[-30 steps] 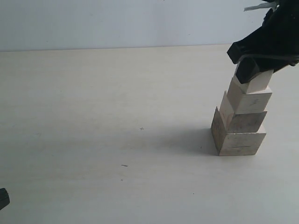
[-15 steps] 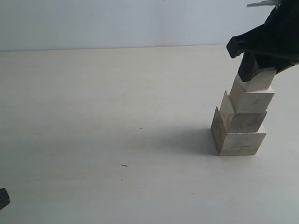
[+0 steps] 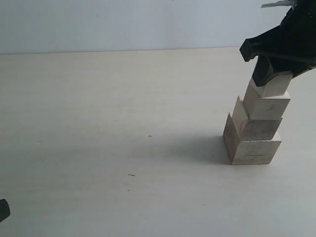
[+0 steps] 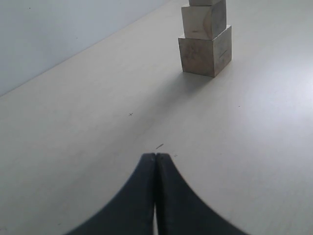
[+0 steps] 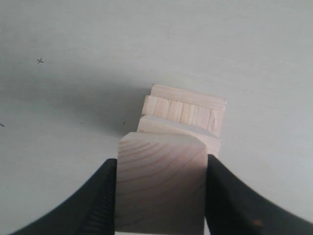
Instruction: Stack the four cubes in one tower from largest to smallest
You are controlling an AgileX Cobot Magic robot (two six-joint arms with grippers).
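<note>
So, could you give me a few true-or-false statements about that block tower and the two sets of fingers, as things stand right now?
1. The tower has four cubes. True.
2. The largest cube sits on top. False: it is the base, and the smallest cube is on top.
3. The right fingers clasp the smallest cube on two sides. True.
4. The left fingers are spread wide. False: they are pressed together, well away from the tower.
</note>
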